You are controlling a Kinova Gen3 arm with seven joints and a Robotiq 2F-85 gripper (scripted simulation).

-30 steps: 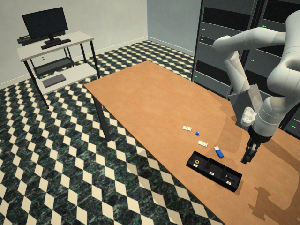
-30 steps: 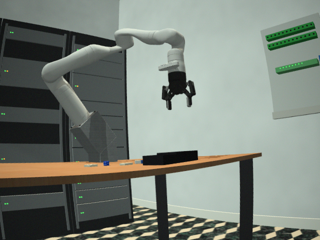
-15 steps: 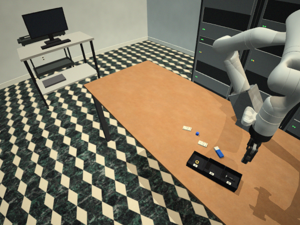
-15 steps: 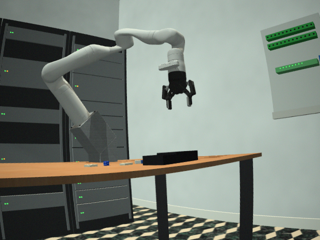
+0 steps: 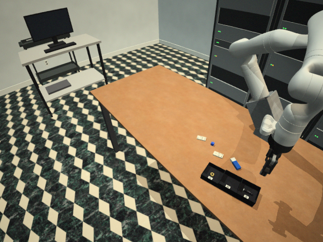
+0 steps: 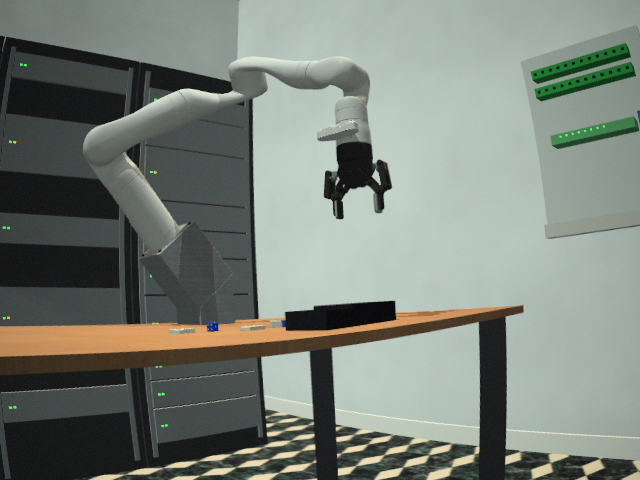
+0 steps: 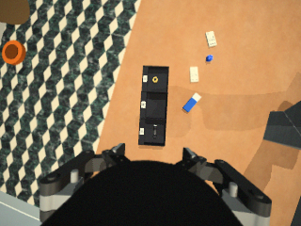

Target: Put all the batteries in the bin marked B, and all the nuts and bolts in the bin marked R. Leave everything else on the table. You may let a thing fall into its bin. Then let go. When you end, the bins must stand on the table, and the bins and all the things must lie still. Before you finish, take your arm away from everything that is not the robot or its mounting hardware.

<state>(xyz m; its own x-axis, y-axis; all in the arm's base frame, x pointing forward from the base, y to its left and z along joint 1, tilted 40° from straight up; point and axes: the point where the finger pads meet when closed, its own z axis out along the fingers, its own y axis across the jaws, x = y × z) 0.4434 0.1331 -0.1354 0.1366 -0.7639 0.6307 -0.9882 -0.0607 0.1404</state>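
A dark battery [image 5: 247, 192] is seen in the lower-right compartment of the black three-part bin [image 5: 230, 184], and a yellow nut [image 5: 212, 174] in its upper-left compartment; the middle one looks bare. Just above the bin, on the table [image 5: 161, 104], lie a blue-and-white eraser [image 5: 235, 163], two dominoes [image 5: 218, 154] and a blue die [image 5: 212, 143]. The gripper [image 6: 356, 202] is held high over the table, fingers spread wide, nothing between them.
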